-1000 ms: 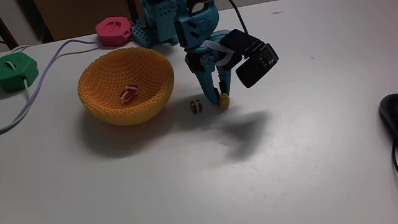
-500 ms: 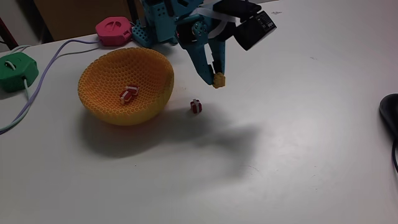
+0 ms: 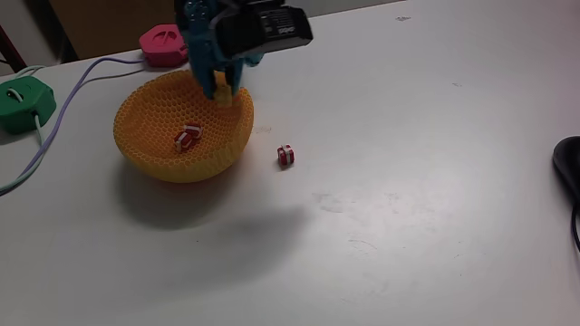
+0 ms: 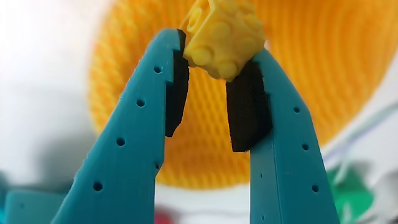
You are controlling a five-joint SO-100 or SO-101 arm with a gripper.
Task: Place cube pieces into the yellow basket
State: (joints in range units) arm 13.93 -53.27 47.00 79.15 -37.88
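My teal gripper (image 3: 221, 91) hangs over the right rim of the yellow basket (image 3: 149, 149), shut on a bumpy yellow cube (image 3: 222, 94). In the wrist view the yellow cube (image 4: 222, 38) is pinched between the black pads (image 4: 245, 106) at the tips of my gripper (image 4: 214, 53), with the basket (image 4: 323, 68) blurred behind it. Two red-and-white striped cubes lie inside the basket. Another striped cube (image 3: 285, 155) sits on the table just right of the basket.
A pink gadget (image 3: 165, 43) sits behind the basket and a green gadget (image 3: 23, 101) with a pale cable (image 3: 54, 127) lies at the left edge. A dark object (image 3: 568, 167) pokes in at the right edge. The white table (image 3: 408, 208) spreads to the right and front.
My gripper has lifted the yellow cube off the table and swung left, from beside the striped cube to above the basket's right rim. The striped cubes have stayed put.
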